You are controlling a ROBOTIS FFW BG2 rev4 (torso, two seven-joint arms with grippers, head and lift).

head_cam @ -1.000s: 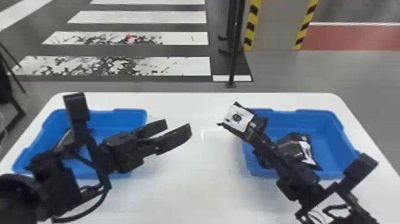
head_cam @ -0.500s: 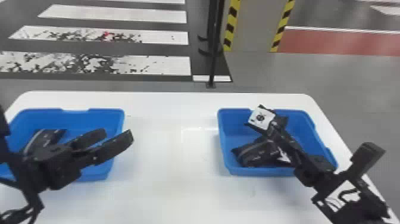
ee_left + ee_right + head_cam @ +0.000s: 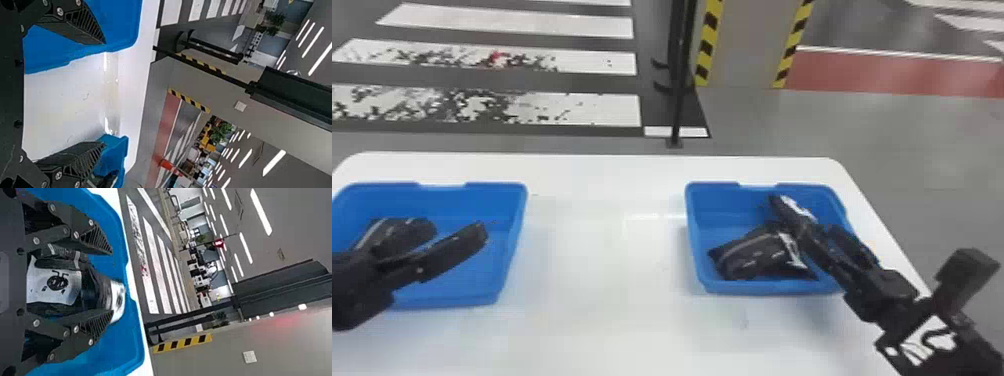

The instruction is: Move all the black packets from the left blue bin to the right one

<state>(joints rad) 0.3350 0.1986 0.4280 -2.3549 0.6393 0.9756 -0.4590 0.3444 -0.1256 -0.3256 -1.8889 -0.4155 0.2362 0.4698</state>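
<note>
My left gripper (image 3: 461,234) hangs over the left blue bin (image 3: 513,245), fingers apart; a black packet (image 3: 368,239) lies in that bin, partly hidden behind it. In the left wrist view the left gripper (image 3: 104,94) has nothing between its fingertips. Over the right blue bin (image 3: 699,250), the right gripper (image 3: 818,232) has its fingers spread. At their tips is a black packet with a white part (image 3: 794,206), touching or just above another black packet (image 3: 752,255) on the bin floor. Between the right gripper (image 3: 112,282) fingers, the right wrist view shows a packet with a white label (image 3: 55,282).
Both bins stand on a white table (image 3: 602,280), with a broad stretch of tabletop between them. The right arm crosses the right bin's near right corner. Behind the table stands a black pole (image 3: 677,100) on the floor.
The right gripper has lowered its packet into the right bin and opened. The left gripper has moved left, from the left bin's right edge to over its inside. The head view has shifted.
</note>
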